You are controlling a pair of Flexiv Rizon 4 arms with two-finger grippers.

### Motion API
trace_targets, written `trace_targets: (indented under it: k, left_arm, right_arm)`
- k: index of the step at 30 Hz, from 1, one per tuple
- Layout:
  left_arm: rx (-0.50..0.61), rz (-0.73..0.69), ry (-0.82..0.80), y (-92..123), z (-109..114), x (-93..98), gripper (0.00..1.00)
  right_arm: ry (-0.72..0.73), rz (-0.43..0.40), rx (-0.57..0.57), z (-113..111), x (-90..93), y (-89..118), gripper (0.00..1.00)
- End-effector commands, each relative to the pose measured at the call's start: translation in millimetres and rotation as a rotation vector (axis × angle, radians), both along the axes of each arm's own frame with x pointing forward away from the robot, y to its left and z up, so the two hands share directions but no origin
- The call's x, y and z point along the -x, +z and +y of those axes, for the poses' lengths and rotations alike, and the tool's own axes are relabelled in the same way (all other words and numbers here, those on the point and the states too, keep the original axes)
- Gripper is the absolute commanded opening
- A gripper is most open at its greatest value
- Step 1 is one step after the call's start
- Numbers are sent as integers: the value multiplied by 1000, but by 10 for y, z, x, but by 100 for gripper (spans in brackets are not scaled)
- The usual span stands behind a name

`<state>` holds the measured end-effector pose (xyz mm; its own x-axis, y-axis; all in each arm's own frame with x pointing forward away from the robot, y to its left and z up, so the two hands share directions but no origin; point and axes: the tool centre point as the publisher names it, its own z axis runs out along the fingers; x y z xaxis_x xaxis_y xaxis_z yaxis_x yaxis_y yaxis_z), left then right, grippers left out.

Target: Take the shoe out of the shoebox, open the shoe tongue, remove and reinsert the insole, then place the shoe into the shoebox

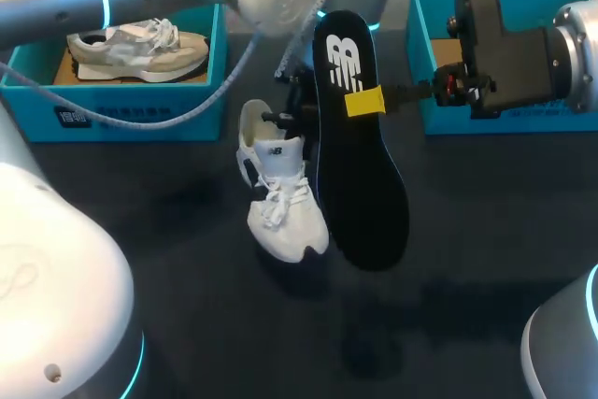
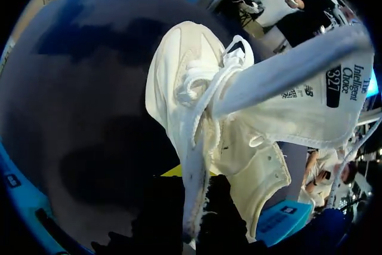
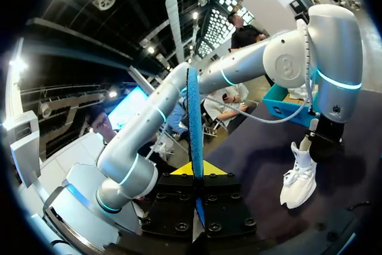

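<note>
While left hand grips shoe, right hand pinches insole.

1. The left pincer has its tips almost wholly covered by the shoe heel edge, and only a yellow sliver shows beside it.
2. From the right wrist, the insole stands edge-on between the right pincer tips, so its faces are unseen.
3. The box behind the right pincer has its inside mostly covered.
</note>
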<state>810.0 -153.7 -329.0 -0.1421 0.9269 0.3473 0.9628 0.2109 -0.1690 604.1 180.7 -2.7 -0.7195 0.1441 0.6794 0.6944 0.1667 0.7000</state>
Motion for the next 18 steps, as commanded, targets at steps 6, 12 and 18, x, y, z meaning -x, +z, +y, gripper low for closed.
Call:
trace_targets:
  k: [6,12,18]
  left_arm:
    - [-11,-8,-95,32,-26,14,0]
    - [6,-20,-112,-47,-74,24,0]
    - [10,-74,-166,-96,-285,-1,0]
  right_arm:
    - [0,2,2,23,-10,-8,0]
    - [0,2,2,23,-10,-8,0]
    - [0,2,2,23,-10,-8,0]
